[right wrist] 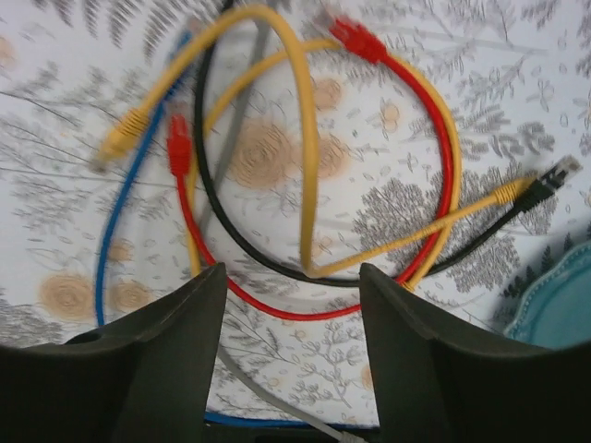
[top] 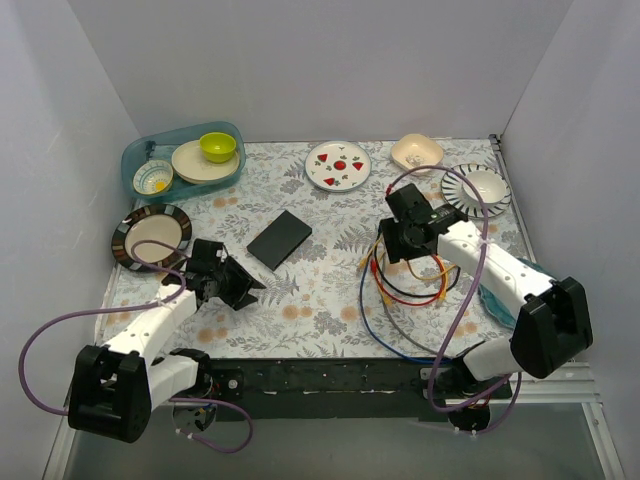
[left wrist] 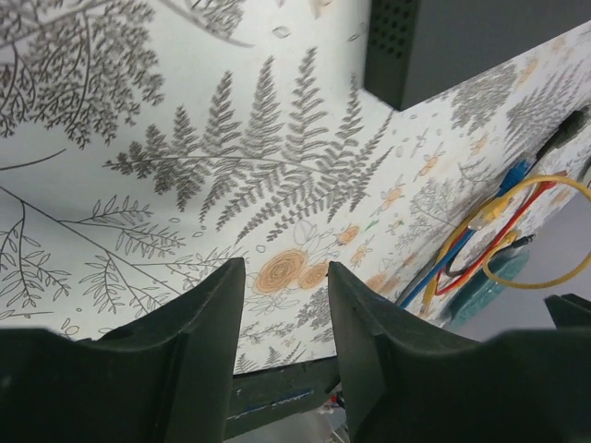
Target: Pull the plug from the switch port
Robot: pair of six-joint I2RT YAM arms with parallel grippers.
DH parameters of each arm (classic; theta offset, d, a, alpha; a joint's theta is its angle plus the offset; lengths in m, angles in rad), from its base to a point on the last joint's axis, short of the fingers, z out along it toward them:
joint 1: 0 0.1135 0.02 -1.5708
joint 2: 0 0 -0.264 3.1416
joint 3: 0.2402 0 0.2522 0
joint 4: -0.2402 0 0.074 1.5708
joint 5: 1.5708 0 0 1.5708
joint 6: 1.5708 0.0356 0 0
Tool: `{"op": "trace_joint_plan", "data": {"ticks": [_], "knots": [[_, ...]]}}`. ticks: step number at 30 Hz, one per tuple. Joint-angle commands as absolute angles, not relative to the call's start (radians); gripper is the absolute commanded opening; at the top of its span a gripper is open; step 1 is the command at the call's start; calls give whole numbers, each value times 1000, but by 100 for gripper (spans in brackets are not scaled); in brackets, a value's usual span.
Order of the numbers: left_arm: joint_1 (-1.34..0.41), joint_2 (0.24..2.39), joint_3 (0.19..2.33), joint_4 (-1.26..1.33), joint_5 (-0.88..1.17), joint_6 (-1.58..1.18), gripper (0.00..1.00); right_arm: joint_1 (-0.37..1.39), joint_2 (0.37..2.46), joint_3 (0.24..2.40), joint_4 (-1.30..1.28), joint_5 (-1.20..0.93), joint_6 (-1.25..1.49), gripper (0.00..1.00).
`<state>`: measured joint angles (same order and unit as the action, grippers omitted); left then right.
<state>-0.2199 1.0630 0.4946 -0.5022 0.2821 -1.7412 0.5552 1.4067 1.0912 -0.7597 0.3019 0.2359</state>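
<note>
Far left, 9 o'clock edge of the worktop (top: 310, 315): striped bowl (top: 152, 237). Blue tray (top: 135, 160) of dishes in the 10 o'clock corner. Keep your left elbow off both.

Left end effector (left wrist: 284, 277): jaws apart, nothing between them, low over bare cloth. Your left wrist view catches a vented corner of the switch (left wrist: 462, 46) at 1 o'clock, near but not touching.

The switch lies flat just left of centre, long axis pointing between 1 and 2 o'clock. It sits alone with open cloth on all four sides, so you can come at any edge. The socket row shows in no view, so you can't tell which edge carries it. No cable reaches the box in the overhead view. Judgement: the plug is already out, or too small to see from here.

Back edge: fruit plate (top: 338, 165) at 12 o'clock, small bowl (top: 417, 152) at 1, striped plate (top: 477, 187) at 2. All well apart from the switch.

Right end effector (right wrist: 291, 277): open, empty, hanging over a loose heap of cables (right wrist: 307, 185) at 3 to 4 o'clock. Every cable end you can see lies free. Likely placed there because that is where a pulled lead ends up.

Teal plate (right wrist: 559, 309) sits just beside the heap, partly under the right arm, so that side is tight. The open room is toward centre.
</note>
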Motion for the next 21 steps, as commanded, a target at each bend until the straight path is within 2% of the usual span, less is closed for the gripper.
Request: {"op": "trace_joint_plan", "data": {"ticks": [1,2,3,6,8,11,12,14,15,21], "knots": [[-224,1071,644,-570,138,-1663,40,584,1321,1316,-706,253,304,71],[-224,1084,723,-598,86,-1648,40,612,1322,1363,-707,268,310,74],[-224,1119,760,-607,63,-1629,40,626,1328,1462,-706,275,308,85],[-222,1173,883,-623,19,-1623,40,657,1403,1564,-722,235,316,87],[-222,1215,916,-618,12,-1644,40,663,1459,1557,-698,175,327,86],[-213,1246,902,-604,-17,-1703,40,663,1515,1459,-573,30,353,69],[-207,1247,866,-600,-14,-1719,38,661,1528,1428,-536,6,360,48],[-187,1223,819,-583,-5,-1762,34,663,1581,1390,-447,-73,394,20],[-173,1207,777,-575,-5,-1773,33,663,1603,1391,-424,-89,405,2],[-167,1195,689,-561,-12,-1795,24,660,1831,1551,-353,-121,445,1]]}}
